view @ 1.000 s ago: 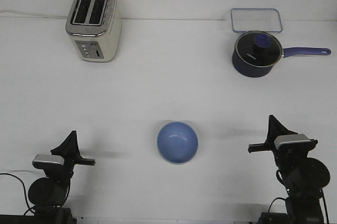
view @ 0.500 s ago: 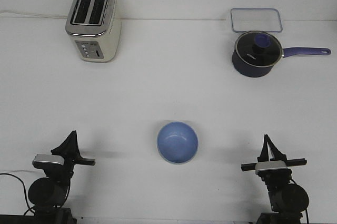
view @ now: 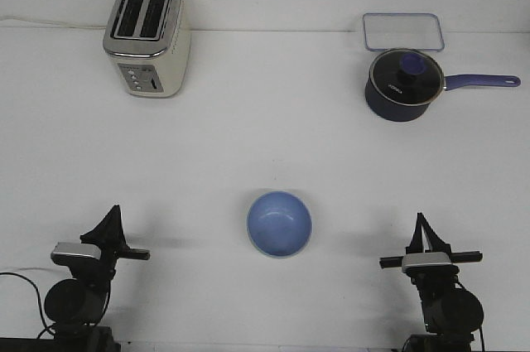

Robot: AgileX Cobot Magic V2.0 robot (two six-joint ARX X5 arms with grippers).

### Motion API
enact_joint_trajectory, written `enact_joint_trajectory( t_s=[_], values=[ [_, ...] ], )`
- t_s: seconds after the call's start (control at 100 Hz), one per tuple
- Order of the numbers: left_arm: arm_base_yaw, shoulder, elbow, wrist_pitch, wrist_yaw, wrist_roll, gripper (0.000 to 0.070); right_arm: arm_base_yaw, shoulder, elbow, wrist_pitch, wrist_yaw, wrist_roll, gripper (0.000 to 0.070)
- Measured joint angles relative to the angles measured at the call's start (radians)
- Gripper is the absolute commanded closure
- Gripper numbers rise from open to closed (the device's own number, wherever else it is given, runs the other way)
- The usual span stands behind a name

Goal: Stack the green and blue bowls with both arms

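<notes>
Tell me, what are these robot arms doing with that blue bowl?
Right now nothing is being held. The blue bowl sits on the white table, between the left gripper and the right gripper, and neither arm touches it. At the back stand a toaster, a dark blue saucepan with its lid on, and a clear container. No separate green bowl shows in this view.

Both arms are black, with rounded drum-shaped joints and silver-grey blocks near the wrist. The left claw point(view: 111, 221) and right claw point(view: 424, 230) end in dark, pointed, triangular fingers. A thin black cable point(view: 25, 282) loops beside the left arm.
</notes>
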Motion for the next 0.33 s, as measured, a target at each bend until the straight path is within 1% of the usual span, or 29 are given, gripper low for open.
enact_joint_trajectory(
  t_s=[0.33],
  values=[
    [0.000, 0.000, 0.000, 0.000, 0.000, 0.000, 0.0685, 0.000, 0.000, 0.000, 0.000, 0.000, 0.007, 0.0700]
  ],
)
